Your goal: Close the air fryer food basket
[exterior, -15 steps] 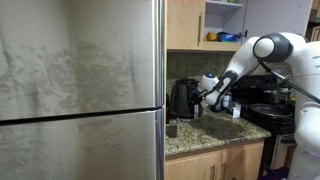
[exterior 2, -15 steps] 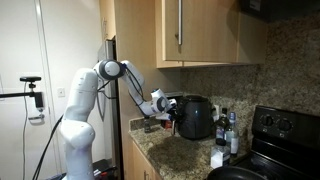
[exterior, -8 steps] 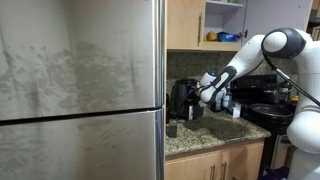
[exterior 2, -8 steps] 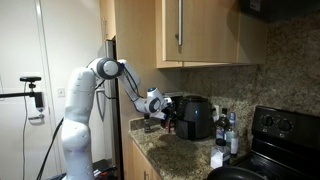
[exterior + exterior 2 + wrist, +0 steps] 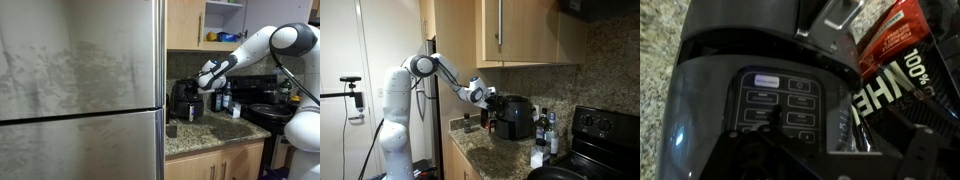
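On a speckled granite countertop (image 5: 480, 152), beneath light wooden wall cabinets (image 5: 510, 30), the small glossy black rounded air fryer (image 5: 516, 117) sits close to the wall. A cluster of dark bottles (image 5: 546, 125) and a black stove (image 5: 610, 122) lie just beyond it. The fryer's black pull-out food basket (image 5: 500, 126) forms its lower front and faces the white robot arm (image 5: 398, 110). Whether the drawer sits fully in is too small to tell.

The arm's gripper (image 5: 488, 95) hovers near the fryer's top front edge, above the basket. Its fingers are spread.

In an exterior view, a tall stainless steel refrigerator (image 5: 80, 90) fills the foreground. The wrist view looks down on the fryer's glossy top and its touch control panel (image 5: 780, 105). A red and black packet lettered "100% WHE" (image 5: 895, 60) is beside it.
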`<state>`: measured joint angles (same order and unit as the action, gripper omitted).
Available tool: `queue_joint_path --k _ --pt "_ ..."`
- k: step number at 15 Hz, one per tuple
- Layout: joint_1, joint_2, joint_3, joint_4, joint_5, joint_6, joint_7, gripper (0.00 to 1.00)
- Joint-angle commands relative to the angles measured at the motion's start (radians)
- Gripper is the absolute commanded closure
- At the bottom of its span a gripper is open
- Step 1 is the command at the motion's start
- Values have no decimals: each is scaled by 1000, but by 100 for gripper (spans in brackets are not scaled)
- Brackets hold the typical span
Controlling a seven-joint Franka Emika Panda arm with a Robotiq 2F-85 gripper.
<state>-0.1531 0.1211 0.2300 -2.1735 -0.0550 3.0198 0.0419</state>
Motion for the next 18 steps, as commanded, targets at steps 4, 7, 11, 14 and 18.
queue_joint_path --k 4,7,11,14,18 --pt "69 -194 -118 -97 54 -458 52 0" --pt "94 -162 -156 -49 40 -518 58 0" --pt "104 -149 -173 -27 6 -555 93 0" --pt "122 -41 -169 49 -70 -517 176 0" --pt "167 63 -160 138 -9 -538 151 0"
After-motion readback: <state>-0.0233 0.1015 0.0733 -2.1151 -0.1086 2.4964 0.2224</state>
